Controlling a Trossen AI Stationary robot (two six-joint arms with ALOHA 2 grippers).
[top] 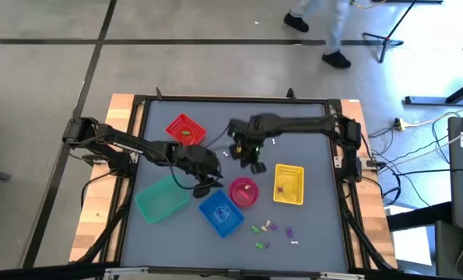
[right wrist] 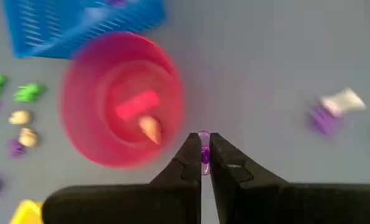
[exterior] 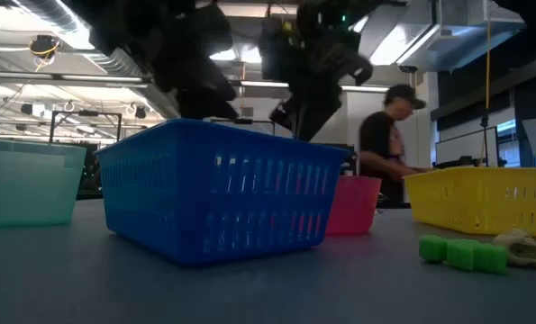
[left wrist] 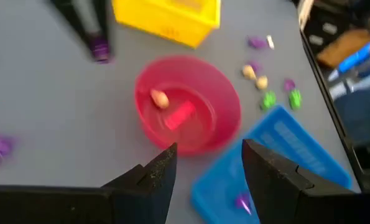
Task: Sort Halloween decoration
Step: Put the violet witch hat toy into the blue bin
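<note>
From above, the loose trinkets (top: 271, 231) near the counter's front edge are too small to identify. At counter level, the blue basket (exterior: 222, 200) hides most of the pink bowl (exterior: 356, 205), and the yellow basket (exterior: 484, 200) is cut off at the edge.

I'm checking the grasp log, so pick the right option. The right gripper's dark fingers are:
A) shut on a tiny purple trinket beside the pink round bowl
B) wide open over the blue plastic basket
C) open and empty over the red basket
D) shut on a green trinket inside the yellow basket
A: in the right wrist view, the right gripper pinches a tiny purple trinket, just off the rim of the pink round bowl.
</note>
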